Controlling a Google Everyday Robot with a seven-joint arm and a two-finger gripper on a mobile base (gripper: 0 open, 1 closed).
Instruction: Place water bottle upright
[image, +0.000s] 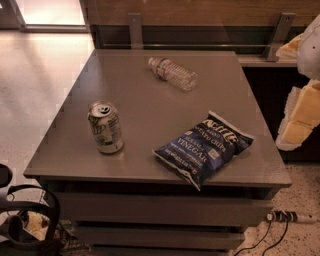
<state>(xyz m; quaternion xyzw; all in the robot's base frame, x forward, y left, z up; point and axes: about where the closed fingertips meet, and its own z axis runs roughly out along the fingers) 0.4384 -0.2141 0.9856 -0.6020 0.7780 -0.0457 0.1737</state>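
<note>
The water bottle (172, 73) is clear ribbed plastic with a white cap and a reddish-white label band. It lies on its side at the far middle of the grey table (140, 107), cap pointing to the far left. My gripper (300, 117) shows as a pale white-yellow shape at the right edge of the view. It is off the table, well to the right of the bottle and nearer to me, and it holds nothing that I can see.
A silver-green soda can (105, 127) stands upright at the front left of the table. A blue chip bag (204, 147) lies at the front right, overhanging the front edge. Dark cables (30, 220) sit on the floor at the lower right. A wall rail runs behind the table.
</note>
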